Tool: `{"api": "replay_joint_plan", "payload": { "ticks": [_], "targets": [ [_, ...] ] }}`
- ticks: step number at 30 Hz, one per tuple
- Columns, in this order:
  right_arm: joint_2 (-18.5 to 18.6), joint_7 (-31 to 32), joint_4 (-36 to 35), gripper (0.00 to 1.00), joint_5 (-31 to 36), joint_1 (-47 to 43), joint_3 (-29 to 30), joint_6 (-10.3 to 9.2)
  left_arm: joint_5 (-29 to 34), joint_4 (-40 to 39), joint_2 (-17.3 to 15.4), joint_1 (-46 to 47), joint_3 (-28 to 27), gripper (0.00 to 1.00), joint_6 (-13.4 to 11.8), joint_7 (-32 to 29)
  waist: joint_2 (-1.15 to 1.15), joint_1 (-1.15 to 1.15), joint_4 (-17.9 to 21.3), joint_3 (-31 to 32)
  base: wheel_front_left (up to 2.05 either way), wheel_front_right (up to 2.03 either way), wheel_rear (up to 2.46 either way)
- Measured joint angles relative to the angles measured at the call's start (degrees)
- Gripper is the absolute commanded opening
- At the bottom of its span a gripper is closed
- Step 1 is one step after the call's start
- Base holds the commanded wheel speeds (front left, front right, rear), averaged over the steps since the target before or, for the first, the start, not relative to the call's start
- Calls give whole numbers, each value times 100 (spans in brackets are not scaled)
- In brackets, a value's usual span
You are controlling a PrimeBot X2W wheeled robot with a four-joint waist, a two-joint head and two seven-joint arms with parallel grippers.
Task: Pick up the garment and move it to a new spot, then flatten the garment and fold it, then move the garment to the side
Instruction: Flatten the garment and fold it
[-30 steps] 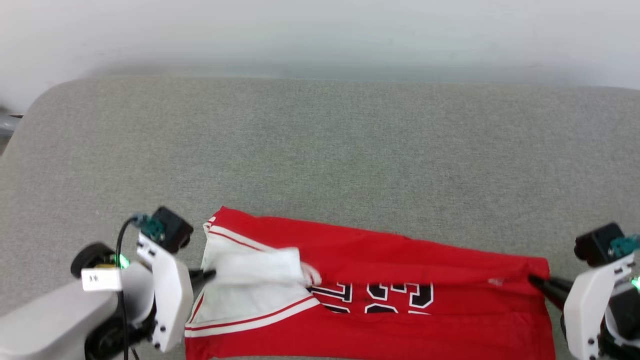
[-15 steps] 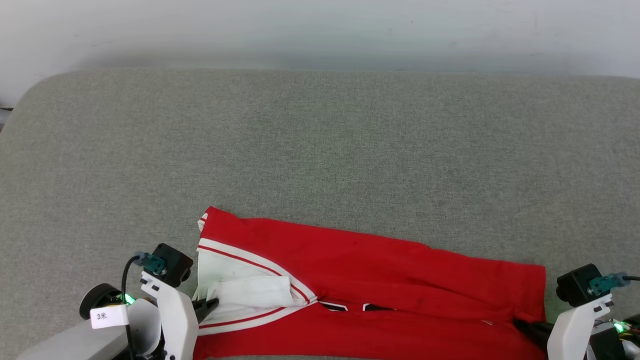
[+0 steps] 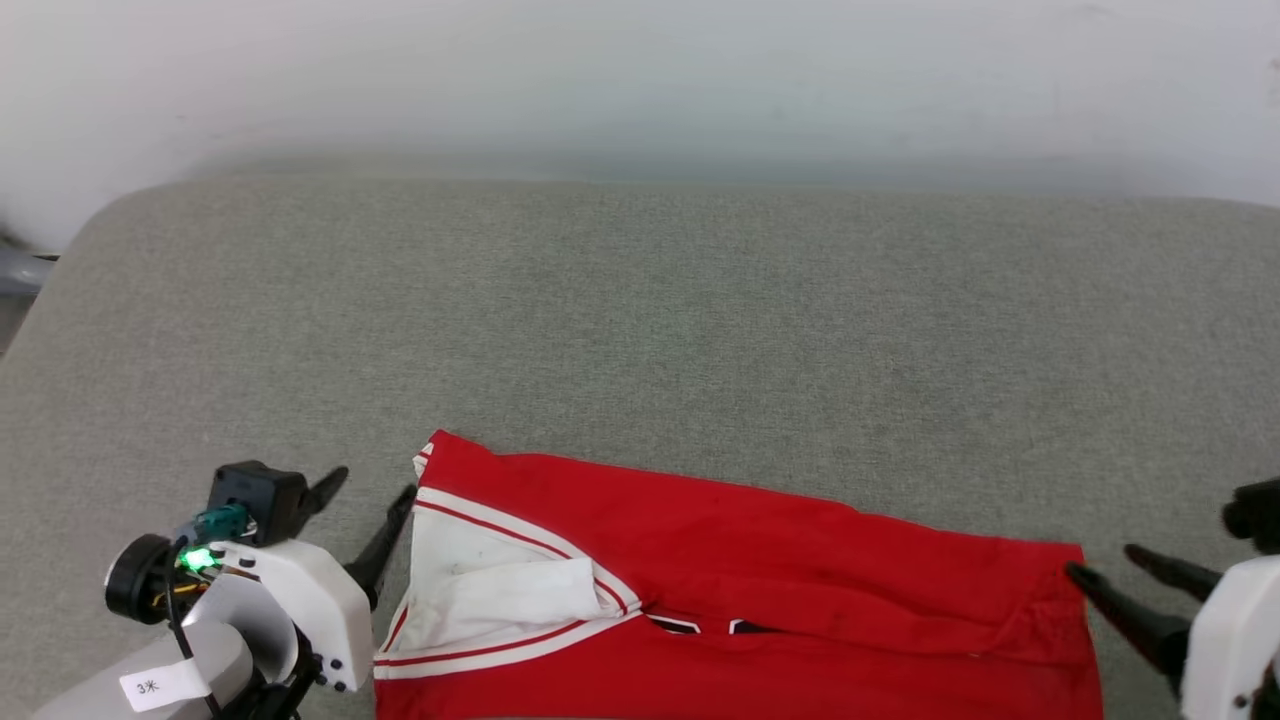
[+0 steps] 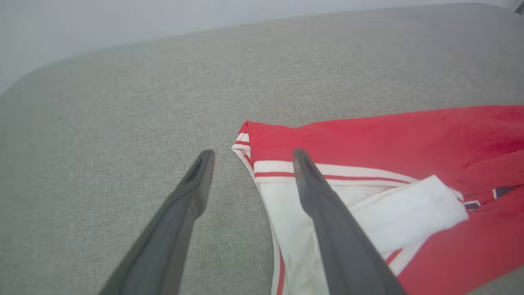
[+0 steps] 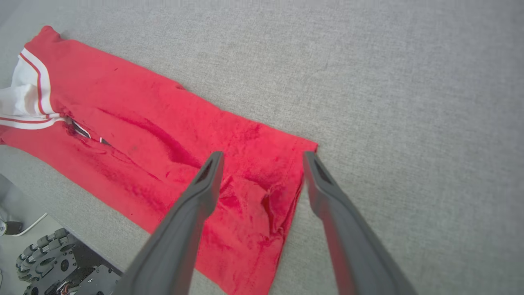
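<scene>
left gripper (image 3: 374, 481): fingers spread wide, nothing in them, sitting just off the jersey's left end. In the left wrist view, one finger hangs over the white sleeve (image 4: 409, 213) and the other over bare cushion.
right gripper (image 3: 1100, 560): also spread and empty, straddling the jersey's right hem, one tip over red cloth.
red jersey (image 3: 760, 530): folded into a long strip along the near edge of the cushion, sleeve with striped trim at the left, bits of black lettering peeking out of the fold.
grey cushion (image 3: 640, 330): pale wall (image 3: 640, 80) behind it.
</scene>
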State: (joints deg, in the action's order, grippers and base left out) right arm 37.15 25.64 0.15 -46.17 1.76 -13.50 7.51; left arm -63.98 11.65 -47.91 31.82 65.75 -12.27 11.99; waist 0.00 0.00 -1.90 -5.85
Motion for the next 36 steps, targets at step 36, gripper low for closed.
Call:
{"api": "replay_joint_plan", "payload": {
  "ticks": [36],
  "targets": [
    [-266, 1280, 1105, 100, -875, -119, 426, -14, 4785, -979, 2959, -2722, -5280, 100, -169, 299, 0, -1, -997, -621, 0, 0, 0]
  ]
}}
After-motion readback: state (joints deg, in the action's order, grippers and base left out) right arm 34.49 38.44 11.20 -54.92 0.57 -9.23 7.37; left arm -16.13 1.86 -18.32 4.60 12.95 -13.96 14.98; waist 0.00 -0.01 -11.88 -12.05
